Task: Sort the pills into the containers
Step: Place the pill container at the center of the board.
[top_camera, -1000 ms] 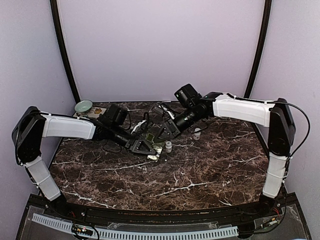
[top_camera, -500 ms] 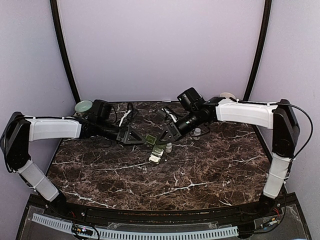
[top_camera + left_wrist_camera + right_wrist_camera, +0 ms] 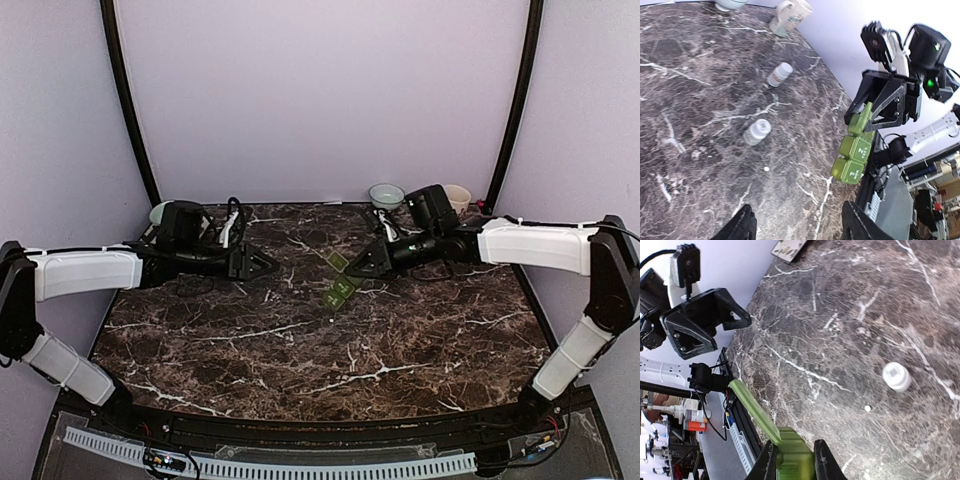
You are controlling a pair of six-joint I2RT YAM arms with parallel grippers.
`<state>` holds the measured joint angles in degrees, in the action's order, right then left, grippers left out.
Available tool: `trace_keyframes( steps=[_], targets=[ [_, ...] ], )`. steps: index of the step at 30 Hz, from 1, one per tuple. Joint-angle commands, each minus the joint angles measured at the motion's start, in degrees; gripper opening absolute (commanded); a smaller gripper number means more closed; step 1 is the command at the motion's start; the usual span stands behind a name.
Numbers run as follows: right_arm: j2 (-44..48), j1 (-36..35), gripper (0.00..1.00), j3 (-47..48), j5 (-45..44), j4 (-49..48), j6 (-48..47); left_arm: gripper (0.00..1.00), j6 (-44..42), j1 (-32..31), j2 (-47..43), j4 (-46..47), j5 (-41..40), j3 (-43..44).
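The right gripper [image 3: 795,462] was clamped on the green pill organizer [image 3: 855,149], the left gripper [image 3: 800,227] stood apart and empty, and one white pill [image 3: 766,169] lay loose, so the sorting looked hardly begun.

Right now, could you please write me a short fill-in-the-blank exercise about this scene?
The right pincer grips a pill organizer whose colour is ___.
The left pincer is open and holds ___.
In the left wrist view, ___ small bottles are on the marble table.
Missing words: green; nothing; two.
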<state>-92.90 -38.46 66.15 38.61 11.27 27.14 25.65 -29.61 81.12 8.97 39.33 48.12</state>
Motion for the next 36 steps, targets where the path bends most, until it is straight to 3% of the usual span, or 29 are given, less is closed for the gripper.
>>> trace_keyframes(
  steps=[1, 14, 36],
  targets=[
    [5.00, 2.76, 0.00, -8.59, -6.40, -11.21, 10.85, 0.61, 1.55, 0.73, -3.12, 3.69, -7.08, -2.39],
    [8.75, 5.41, 0.00, -23.50, -18.65, -24.57, 25.35, 0.62, 4.19, 0.87, 0.05, 9.02, -6.39, -3.19],
    [-5.39, 5.76, 0.00, -35.10, -29.22, -54.06, 45.18, 0.62, 5.63, 0.90, 1.35, 10.74, -4.15, -4.32]
  ],
)
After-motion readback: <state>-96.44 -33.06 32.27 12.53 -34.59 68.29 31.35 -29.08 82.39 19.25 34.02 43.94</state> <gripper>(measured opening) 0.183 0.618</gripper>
